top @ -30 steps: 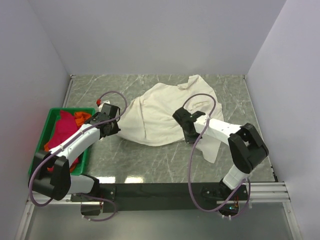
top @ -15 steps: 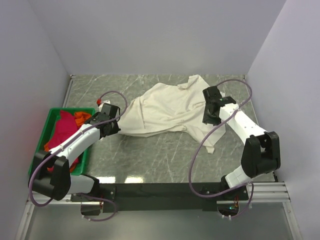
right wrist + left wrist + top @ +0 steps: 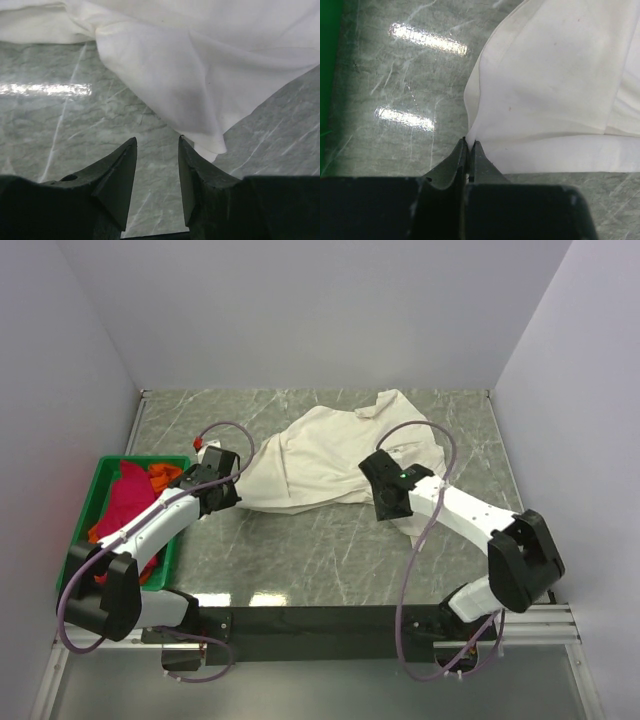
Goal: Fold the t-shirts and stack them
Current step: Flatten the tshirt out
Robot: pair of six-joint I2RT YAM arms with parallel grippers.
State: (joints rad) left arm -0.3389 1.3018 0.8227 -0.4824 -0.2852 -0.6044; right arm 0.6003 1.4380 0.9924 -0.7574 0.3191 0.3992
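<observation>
A thin edge of the soft, creased cream t-shirt [image 3: 555,75] is pinched between the pressed-together jaws of the left gripper [image 3: 469,150]. The right gripper [image 3: 156,150] is parted over the glossy veined table [image 3: 50,125], with a rounded cloth fold just ahead, seemingly untouched.

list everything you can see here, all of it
cream t-shirt: 1, off-white, rumpled on the table's middle
crimson-pink t-shirt: 1, in the crate
orange t-shirt: 1, in the crate's far end
crate: 1, green, table's left edge
table: 1, grey-green marble pattern
walls: pale, on three sides
left gripper: 1, black, shut on the cream t-shirt's left edge
right gripper: 1, black, open, above bare table just short of the cream t-shirt's near edge
</observation>
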